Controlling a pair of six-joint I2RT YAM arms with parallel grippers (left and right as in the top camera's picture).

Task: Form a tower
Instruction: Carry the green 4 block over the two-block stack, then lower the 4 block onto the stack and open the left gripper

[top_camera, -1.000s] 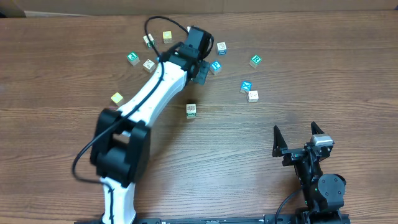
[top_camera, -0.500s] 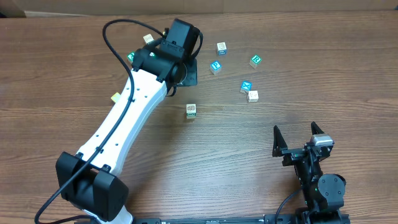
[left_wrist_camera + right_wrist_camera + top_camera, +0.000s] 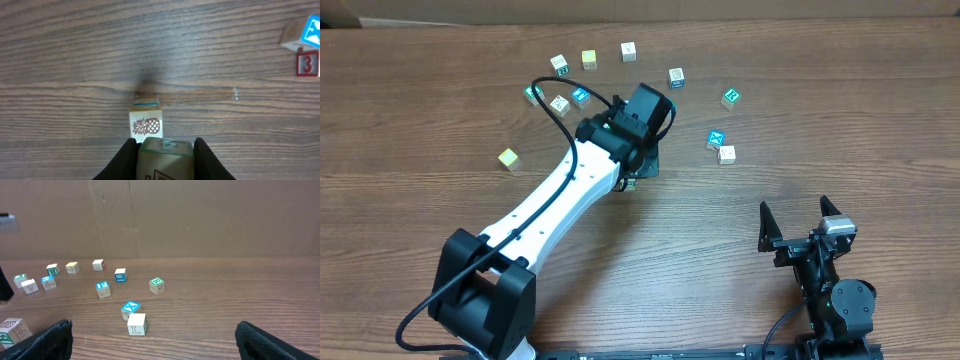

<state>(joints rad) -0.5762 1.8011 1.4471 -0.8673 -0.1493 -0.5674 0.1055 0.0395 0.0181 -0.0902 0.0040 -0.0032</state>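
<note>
**Left end effector holds a cube just short of the tower's base**

The wooden surface [image 3: 880,120] carries everything. The left arm [image 3: 550,200] stretches diagonally across it, which puts its wrist over the middle, where the stacking is done.

The right end effector [image 3: 794,206] sits at the near edge, well apart from the left one. Its jaws are spread wide with nothing between them, and it is probably parked there to keep out of the way.

The left end effector [image 3: 165,145] is clamped on a green-edged cube [image 3: 165,161]. It grips two opposite sides, so the cube's underside is free to land flat.

The tower [image 3: 146,124] is only one pineapple-faced cube, as far as these views tell. It rests on the surface just beyond the left fingertips and slightly to one side, lower than the held cube and apart from it. That offset suggests a small shift outward is needed before lowering.

The loose cubes [image 3: 726,154] lie scattered in an arc farther out beyond the left end effector. They are well apart from the tower, likely far enough not to be knocked.
</note>
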